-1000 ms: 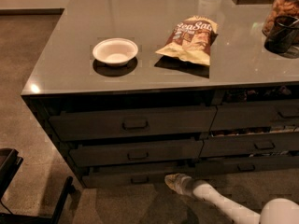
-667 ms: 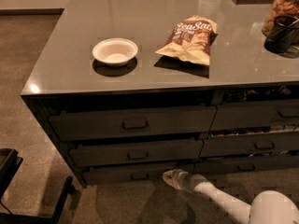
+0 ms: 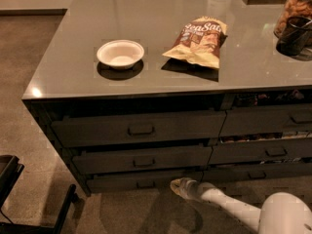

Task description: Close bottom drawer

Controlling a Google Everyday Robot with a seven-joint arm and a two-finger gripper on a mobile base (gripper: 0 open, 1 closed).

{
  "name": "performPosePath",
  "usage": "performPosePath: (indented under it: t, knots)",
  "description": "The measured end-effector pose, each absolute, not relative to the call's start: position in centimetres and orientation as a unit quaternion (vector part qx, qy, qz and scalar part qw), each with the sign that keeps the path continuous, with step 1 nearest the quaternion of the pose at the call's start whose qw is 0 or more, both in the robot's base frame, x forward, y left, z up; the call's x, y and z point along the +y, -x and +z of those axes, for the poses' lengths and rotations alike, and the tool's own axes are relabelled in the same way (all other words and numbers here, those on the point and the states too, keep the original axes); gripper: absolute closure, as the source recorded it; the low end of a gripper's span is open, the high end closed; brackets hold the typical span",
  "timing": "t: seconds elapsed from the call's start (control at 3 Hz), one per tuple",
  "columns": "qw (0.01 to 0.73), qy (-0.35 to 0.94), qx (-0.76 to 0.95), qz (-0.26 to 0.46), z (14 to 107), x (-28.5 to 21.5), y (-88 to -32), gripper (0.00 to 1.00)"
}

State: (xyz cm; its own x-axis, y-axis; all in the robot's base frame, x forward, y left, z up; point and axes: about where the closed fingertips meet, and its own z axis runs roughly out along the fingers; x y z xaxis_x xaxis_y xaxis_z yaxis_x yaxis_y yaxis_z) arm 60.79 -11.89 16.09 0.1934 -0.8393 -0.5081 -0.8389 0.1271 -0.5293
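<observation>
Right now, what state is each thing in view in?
bottom drawer: looks nearly shut; cannot tell if flush.
gripper: low near the floor, at the bottom drawer's right end; contact unclear.
top drawer: slightly ajar, dark gap above its front.
middle drawer: slightly ajar.
bowl: upright, empty.
chip bag: lying flat, looks unopened.
jar: upright, filled.
dark cup: upright.
</observation>
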Motion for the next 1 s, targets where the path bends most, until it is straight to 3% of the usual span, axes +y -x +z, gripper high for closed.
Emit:
performPosePath:
  t: [0.67,1.0]
  knots:
    - [0.344,0.631,0.696,0.003,18.4,-15.1,-55.7,1.00]
    - [0.332,0.634,0.699,0.016,17.7,-14.5,-52.4,0.81]
